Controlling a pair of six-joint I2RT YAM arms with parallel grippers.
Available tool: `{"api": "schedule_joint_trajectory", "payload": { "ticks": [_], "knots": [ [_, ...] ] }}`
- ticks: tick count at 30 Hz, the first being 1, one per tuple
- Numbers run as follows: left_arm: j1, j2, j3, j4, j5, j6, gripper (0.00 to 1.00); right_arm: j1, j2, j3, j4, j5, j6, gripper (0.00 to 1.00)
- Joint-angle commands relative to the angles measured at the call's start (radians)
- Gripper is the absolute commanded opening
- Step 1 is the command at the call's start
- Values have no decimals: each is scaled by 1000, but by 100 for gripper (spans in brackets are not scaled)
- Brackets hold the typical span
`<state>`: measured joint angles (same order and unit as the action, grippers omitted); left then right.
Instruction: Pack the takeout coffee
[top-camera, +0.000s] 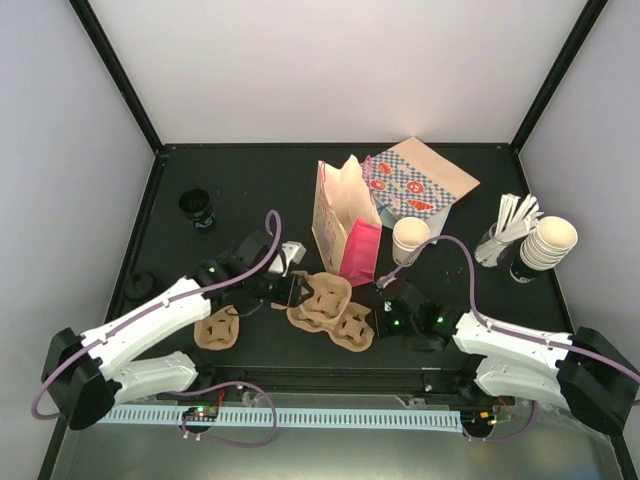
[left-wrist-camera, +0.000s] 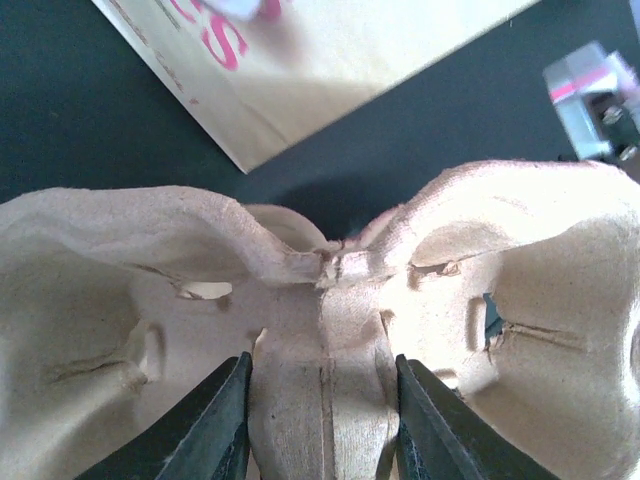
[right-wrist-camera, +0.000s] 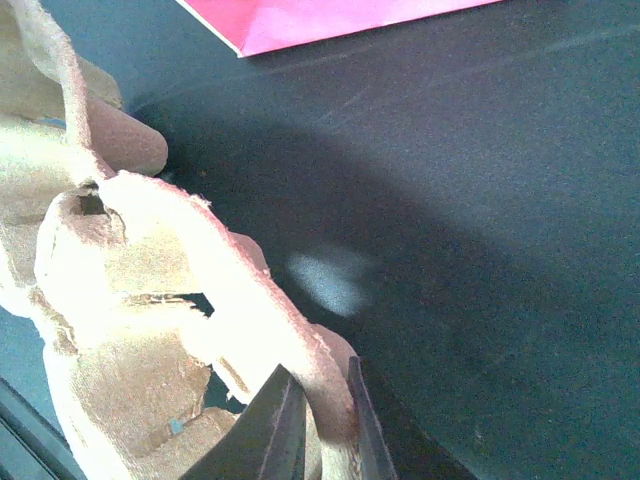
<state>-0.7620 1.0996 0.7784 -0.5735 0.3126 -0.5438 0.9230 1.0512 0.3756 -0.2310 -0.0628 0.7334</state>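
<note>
The takeout coffee (top-camera: 410, 238), a small white paper cup, stands upright just right of the pink-and-cream paper bag (top-camera: 345, 215); neither gripper touches it. A brown pulp cup carrier (top-camera: 330, 305) lies in front of the bag. My left gripper (top-camera: 299, 292) is shut on the carrier's middle ridge; in the left wrist view the gripper (left-wrist-camera: 322, 368) has its jaws pressed on both sides of the carrier (left-wrist-camera: 520, 300). My right gripper (top-camera: 381, 318) pinches the carrier's right rim; the right wrist view shows that gripper (right-wrist-camera: 322, 375) closed on the rim of the carrier (right-wrist-camera: 130, 300).
A second pulp carrier (top-camera: 218, 328) lies at front left. A small black cup (top-camera: 198, 208) stands at back left. A stack of cream cups (top-camera: 550, 242) and white stirrers (top-camera: 510, 225) stand at right. A patterned package (top-camera: 415, 180) lies behind the bag.
</note>
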Motion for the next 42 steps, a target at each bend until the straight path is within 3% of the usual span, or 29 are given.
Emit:
{"api": "schedule_joint_trajectory", "payload": {
  "ticks": [1,11,22,25,29,34,38,42],
  "knots": [
    [46,-64,92,-110,-63,69,40,-4,2,33,-13,10,-23,16],
    [234,-50,136,-209,-350,137,42,-4,-120,46,-158,69,-36,18],
    [526,130,243,-152,-389,194,39,-4,-132,77,-187,6,-80,18],
    [533,133,239,-129,-297,202,42,-3,-152,75,-201,6,-87,19],
    [523,76,146,-37,-145,220,54,-4,-190,59,-204,21,-83,21],
    [479,90,115,5,-112,258,67,-4,-198,40,-192,18,-76,21],
    [459,169,172,-2,-143,269,68,-4,-198,36,-186,16,-77,21],
    [453,272,217,6,-166,271,60,-4,-198,39,-189,22,-80,22]
  ]
}}
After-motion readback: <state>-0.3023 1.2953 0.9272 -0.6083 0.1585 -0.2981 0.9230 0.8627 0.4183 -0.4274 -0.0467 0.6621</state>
